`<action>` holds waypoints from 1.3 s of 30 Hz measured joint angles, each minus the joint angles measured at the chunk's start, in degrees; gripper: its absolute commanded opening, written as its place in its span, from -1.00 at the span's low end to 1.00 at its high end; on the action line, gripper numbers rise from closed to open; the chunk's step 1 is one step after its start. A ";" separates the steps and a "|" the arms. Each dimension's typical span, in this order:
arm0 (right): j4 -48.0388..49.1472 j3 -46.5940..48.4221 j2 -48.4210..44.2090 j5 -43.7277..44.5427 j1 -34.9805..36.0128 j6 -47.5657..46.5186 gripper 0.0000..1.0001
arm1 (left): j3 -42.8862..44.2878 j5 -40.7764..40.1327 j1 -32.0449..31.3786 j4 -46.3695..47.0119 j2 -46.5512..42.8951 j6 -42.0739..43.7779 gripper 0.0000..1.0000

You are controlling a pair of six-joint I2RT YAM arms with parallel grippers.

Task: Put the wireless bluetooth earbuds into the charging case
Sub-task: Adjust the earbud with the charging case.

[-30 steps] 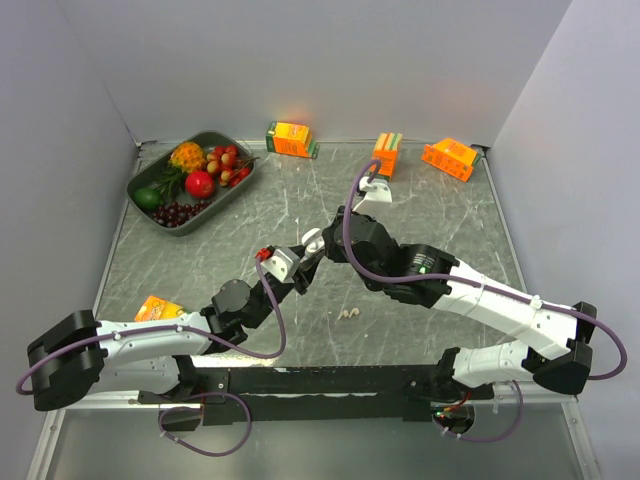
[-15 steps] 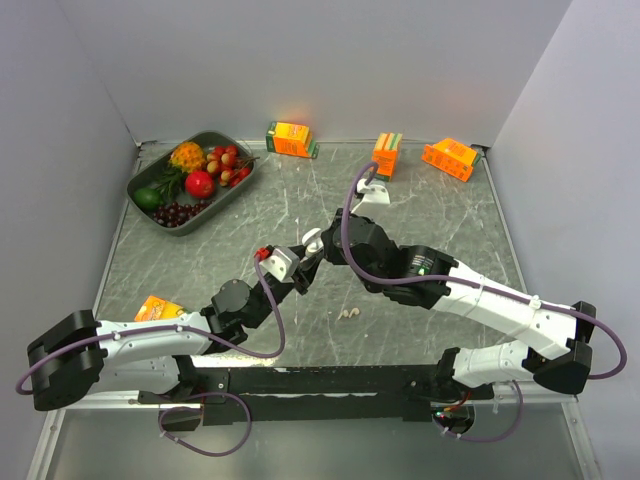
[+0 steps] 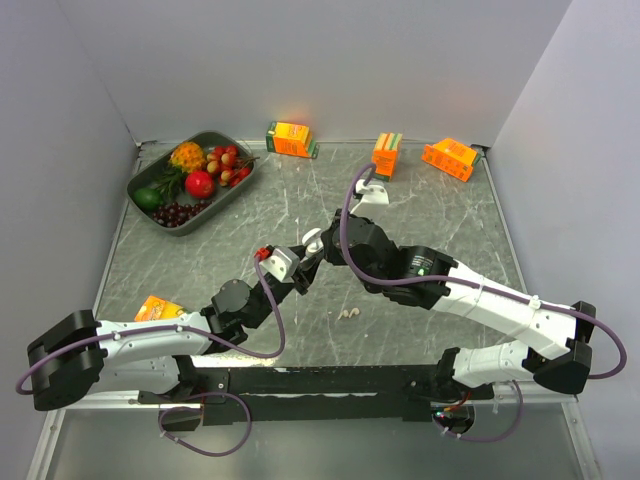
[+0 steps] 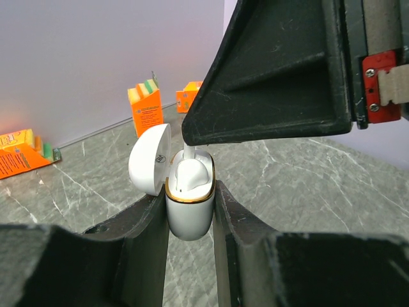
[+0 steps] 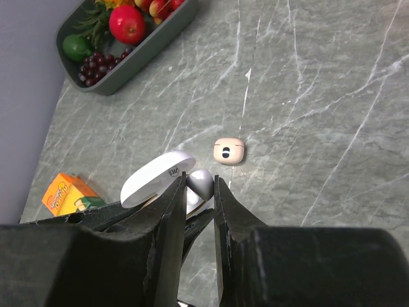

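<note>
Here the charging case (image 4: 189,214) is clamped upright between the fingers of the left tool (image 4: 190,206), raised above the middle of the bench (image 3: 440,200), with its lid (image 4: 148,158) swung open to the left. The right tool (image 5: 199,189) is poised directly over the case mouth. Its jaws are drawn close together and, as far as can be judged, pinched on the stemmed earbud (image 4: 190,174), whose white body is already lodged inside the gold rim. Whether it is fully seated cannot be told. The stubby earbuds (image 3: 348,314) are left lying on the bench, between the arms and to the right of the case.

The step in hand is judged to be the seating of this earbud. It would be done best if the case were held steady and level by the left tool while the earbud is pressed straight down along the axis of its socket, not at a slant. A sideways push should be avoided, since the case could be twisted in the left grip or the open lid knocked. The right jaws should be loosened only once the earbud is felt to be home, and the tool should then be lifted straight up so that the earbud is not dragged out again. The lid should be left open, since the other earbuds are not yet collected.
</note>
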 measured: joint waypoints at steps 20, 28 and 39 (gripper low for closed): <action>-0.44 0.07 -0.96 -1.01 0.63 -1.81 -0.14 | 0.00 -0.09 0.00 1.11 0.00 0.00 -0.97; -0.83 0.59 -2.45 -0.81 1.51 -2.91 -0.07 | 0.00 -0.24 0.00 1.53 0.00 0.00 -0.97; -1.20 3.45 -7.32 1.99 2.05 -9.66 -0.01 | -0.66 -0.02 0.00 5.46 -0.13 0.11 -0.97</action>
